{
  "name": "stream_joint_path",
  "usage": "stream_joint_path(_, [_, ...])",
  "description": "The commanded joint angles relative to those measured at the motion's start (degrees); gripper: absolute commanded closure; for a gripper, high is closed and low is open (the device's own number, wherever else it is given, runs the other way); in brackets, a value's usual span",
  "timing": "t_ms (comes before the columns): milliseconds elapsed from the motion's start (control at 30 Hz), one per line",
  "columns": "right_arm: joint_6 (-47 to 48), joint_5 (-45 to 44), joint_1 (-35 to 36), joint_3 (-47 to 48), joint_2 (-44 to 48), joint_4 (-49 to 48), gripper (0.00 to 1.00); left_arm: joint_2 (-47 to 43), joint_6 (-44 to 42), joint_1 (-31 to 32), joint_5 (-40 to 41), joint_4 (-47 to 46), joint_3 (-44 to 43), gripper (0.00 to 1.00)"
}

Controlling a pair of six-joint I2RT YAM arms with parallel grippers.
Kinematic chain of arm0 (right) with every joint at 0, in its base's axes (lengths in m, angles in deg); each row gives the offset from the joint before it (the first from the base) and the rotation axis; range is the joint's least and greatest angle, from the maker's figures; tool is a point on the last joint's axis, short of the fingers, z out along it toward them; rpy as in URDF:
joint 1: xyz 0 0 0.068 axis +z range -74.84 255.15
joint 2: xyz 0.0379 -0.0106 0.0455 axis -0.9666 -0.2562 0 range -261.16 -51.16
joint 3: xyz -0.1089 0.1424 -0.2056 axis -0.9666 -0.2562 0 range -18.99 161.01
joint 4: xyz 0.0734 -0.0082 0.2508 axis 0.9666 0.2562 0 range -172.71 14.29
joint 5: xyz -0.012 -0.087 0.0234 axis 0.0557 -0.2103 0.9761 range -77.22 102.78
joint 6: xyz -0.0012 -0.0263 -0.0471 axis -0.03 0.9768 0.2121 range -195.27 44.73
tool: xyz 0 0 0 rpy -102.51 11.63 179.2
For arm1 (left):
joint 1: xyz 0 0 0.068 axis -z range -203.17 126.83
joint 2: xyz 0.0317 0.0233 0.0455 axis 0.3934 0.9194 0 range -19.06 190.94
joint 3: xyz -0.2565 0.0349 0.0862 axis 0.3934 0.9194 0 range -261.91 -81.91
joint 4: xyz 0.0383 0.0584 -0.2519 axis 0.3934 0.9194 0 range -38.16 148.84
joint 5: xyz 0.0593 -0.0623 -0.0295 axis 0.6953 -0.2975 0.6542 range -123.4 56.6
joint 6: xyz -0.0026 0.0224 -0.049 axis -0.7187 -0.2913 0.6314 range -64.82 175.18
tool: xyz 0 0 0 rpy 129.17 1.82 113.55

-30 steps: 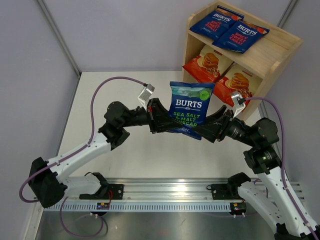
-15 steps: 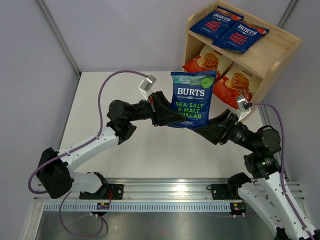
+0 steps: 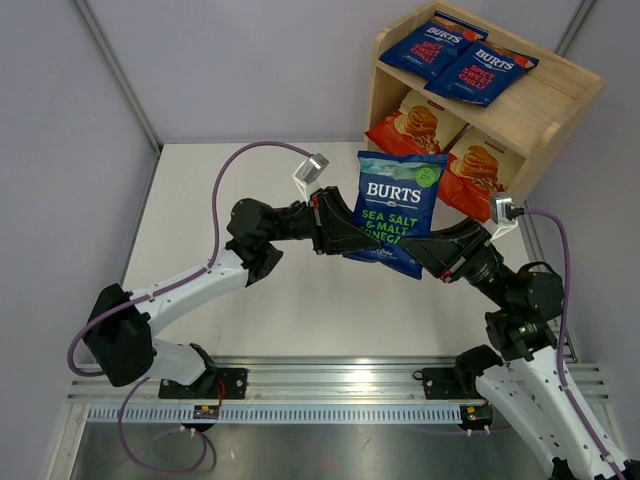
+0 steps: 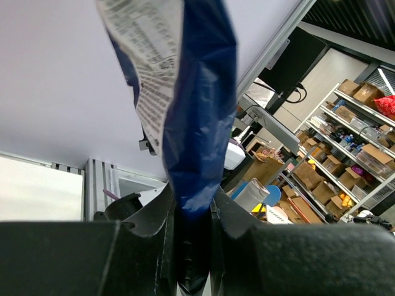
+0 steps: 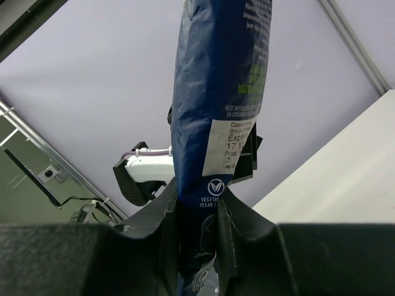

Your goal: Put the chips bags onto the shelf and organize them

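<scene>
A dark blue green-lettered Burts bag [image 3: 395, 208] hangs upright in the air in front of the wooden shelf [image 3: 545, 100]. My left gripper [image 3: 352, 238] is shut on its lower left edge and my right gripper [image 3: 418, 256] is shut on its lower right edge. The bag also shows between the jaws in the left wrist view [image 4: 191, 123] and in the right wrist view [image 5: 216, 123]. Two red-lettered Burts bags [image 3: 433, 45] [image 3: 483, 70] lie on the top tier. Two Cassava Chips bags [image 3: 415, 125] [image 3: 478, 170] lean in the lower tier.
The white table [image 3: 220, 230] is bordered by grey walls at the left and back. The shelf stands at the back right corner. A metal rail [image 3: 340, 390] with both arm bases runs along the near edge.
Both grippers have carried the green-lettered bag to the right, toward the shelf, and a little higher than half a second ago. Both arms have stretched further right.
</scene>
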Motion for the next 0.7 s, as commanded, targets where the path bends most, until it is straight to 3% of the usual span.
stream_joint_path(0, [-0.48, -3.25, 0.28, 1.45, -0.03, -2.77, 0.8, 0.25, -0.31, 0.41, -2.58, -2.59, -3.1, 0.87])
stream_joint_path(100, [2.06, -4.03, 0.28, 3.82, 0.23, 1.26, 0.88, -0.45, -3.12, 0.23, -1.62, 0.57, -3.55, 0.6])
stream_joint_path(133, [2.76, -4.56, 0.28, 4.53, 0.23, 2.49, 0.89, -1.06, -4.52, -0.11, 0.04, 5.19, -3.81, 0.5])
stream_joint_path(167, [4.51, -6.22, 0.28, 5.58, 0.14, 5.81, 0.89, -2.37, -7.93, -0.38, 1.19, 8.11, -3.9, 0.33])
stream_joint_path(267, [8.3, -11.58, 0.37, 12.85, -1.78, 14.61, 0.91, -6.41, -15.92, -2.13, 10.75, 24.62, -4.07, 0.12])
stream_joint_path(300, [8.92, -13.42, 0.11, 14.8, -2.84, 17.07, 0.92, -7.65, -17.44, -2.57, 18.18, 33.97, -4.07, 0.1])
stream_joint_path(400, [11.29, -19.67, 0.2, 23.74, -9.24, 26.46, 0.93, -11.59, -18.51, -5.65, 29.81, 45.2, -2.06, 0.06])
stream_joint_path(500, [13.22, -24.94, 0.11, 34.13, -17.5, 33.51, 0.93, -15.9, -17.1, -9.16, 31.17, 46.63, 2.86, 0.05])
stream_joint_path(667, [17.88, -35.04, -2.43, 55.36, -29.97, 44.58, 0.93, -21.36, -22.53, -10.23, 31.88, 55.5, 4.01, 0.02])
